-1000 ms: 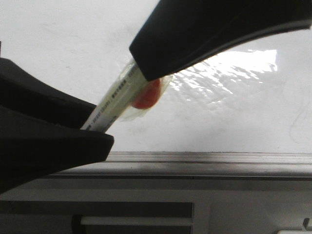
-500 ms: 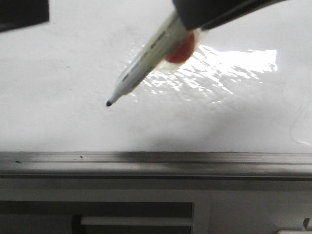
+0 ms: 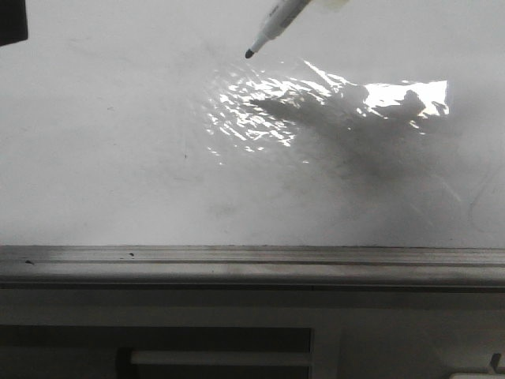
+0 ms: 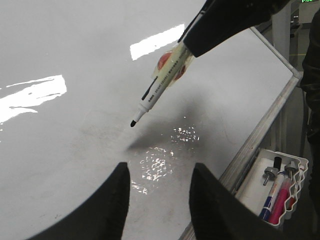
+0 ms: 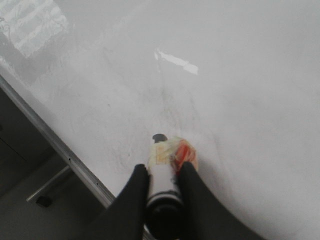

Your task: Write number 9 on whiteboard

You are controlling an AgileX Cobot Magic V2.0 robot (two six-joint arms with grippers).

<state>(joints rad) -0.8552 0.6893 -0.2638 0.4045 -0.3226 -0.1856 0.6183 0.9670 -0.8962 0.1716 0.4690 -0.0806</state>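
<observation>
The whiteboard is glossy white with faint grey smudges and a wrinkled shiny patch. No black number 9 shows on it. My right gripper is shut on a white marker wrapped in tape with a red patch. The marker slants down from the top of the front view, its black tip bare. In the left wrist view the marker hangs above the board, its shadow apart from the tip. My left gripper is open and empty, low over the board.
The board's grey metal frame edge runs along the near side, and also shows in the left wrist view. A white rack with several pens hangs beyond the frame. A dark arm part sits at the front view's top left.
The right gripper has carried the marker up and farther over the board, out of the front view's top. The left gripper has drawn back off the marker's tip, leaving the tip bare.
</observation>
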